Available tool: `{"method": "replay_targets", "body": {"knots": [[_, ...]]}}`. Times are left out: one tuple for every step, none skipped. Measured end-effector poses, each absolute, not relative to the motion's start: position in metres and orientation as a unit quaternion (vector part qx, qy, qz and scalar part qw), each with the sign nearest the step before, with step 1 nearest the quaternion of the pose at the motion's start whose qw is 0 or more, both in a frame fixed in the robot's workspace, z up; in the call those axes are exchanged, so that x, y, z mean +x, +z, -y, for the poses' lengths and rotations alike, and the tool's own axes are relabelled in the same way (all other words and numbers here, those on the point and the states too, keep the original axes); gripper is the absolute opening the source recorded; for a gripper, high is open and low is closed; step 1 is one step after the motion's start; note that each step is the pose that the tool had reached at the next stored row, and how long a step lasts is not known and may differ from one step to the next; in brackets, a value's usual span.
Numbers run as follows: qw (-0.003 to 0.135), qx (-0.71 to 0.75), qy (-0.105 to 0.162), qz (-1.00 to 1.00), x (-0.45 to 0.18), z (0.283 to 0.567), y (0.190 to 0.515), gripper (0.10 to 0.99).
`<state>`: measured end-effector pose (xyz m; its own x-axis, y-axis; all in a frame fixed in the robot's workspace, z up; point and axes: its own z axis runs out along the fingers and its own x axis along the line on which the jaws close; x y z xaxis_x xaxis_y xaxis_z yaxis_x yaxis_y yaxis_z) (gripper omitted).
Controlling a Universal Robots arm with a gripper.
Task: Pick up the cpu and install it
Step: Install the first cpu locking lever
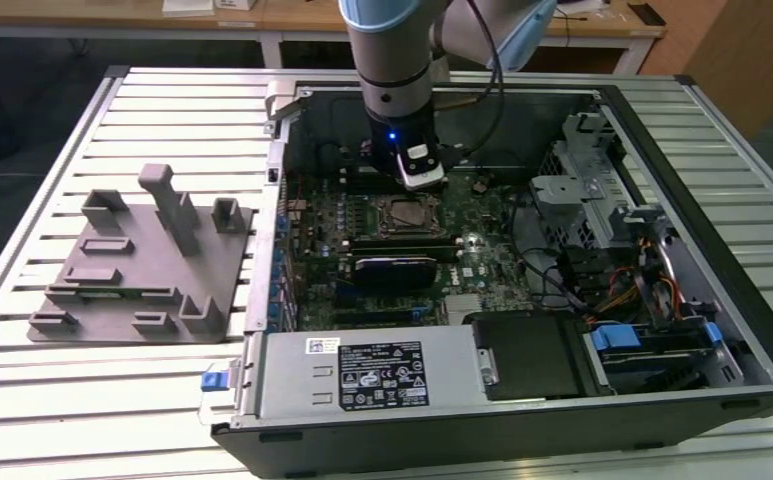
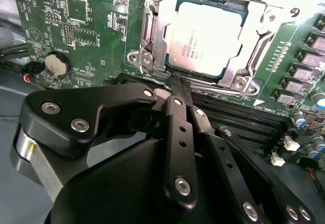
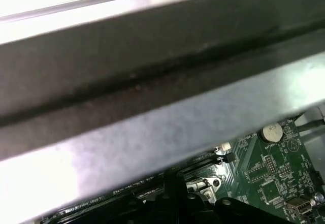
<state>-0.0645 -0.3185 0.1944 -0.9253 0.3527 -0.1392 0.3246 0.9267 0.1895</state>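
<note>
The cpu [image 2: 205,38] is a flat square chip with a silver top, lying inside its metal socket frame on the green motherboard [image 2: 86,26]. From the exterior view the cpu [image 1: 404,213] sits in the middle of the open computer case. My gripper [image 2: 176,84] hangs just beside the socket's edge, over the black memory slots, with its black fingers pressed together and nothing between them. In the exterior view the gripper [image 1: 420,182] hovers just behind the socket, a blue light glowing on the wrist. The first wrist view has the gripper [image 3: 172,183] against the case's metal wall.
A grey fixture plate [image 1: 146,260] with upright posts lies on the slatted table at the exterior view's left. Inside the case [image 1: 293,110] are a power supply [image 1: 366,375], a drive cage [image 1: 586,150] and loose cables [image 1: 626,290]. A coin battery [image 2: 56,65] sits near the socket.
</note>
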Motion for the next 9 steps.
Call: {"method": "replay_targets", "body": {"knots": [[0.086, 0.173, 0.082, -0.978, -0.0644, 0.3184, 0.1958, 0.106], [0.086, 0.173, 0.082, -0.978, -0.0645, 0.3185, 0.1980, 0.106], [0.086, 0.173, 0.081, -0.978, -0.0645, 0.3186, 0.2002, 0.106], [0.086, 0.173, 0.082, -0.978, -0.0645, 0.3186, 0.2020, 0.106], [0.086, 0.173, 0.082, -0.978, -0.0645, 0.3186, 0.2033, 0.106], [0.086, 0.173, 0.082, -0.978, -0.0645, 0.3185, 0.2036, 0.106], [0.086, 0.173, 0.082, -0.978, -0.0645, 0.3185, 0.2035, 0.106], [0.086, 0.173, 0.082, -0.978, -0.0645, 0.3180, 0.2036, 0.106], [0.086, 0.173, 0.082, -0.978, -0.0646, 0.3169, 0.2036, 0.106]]}}
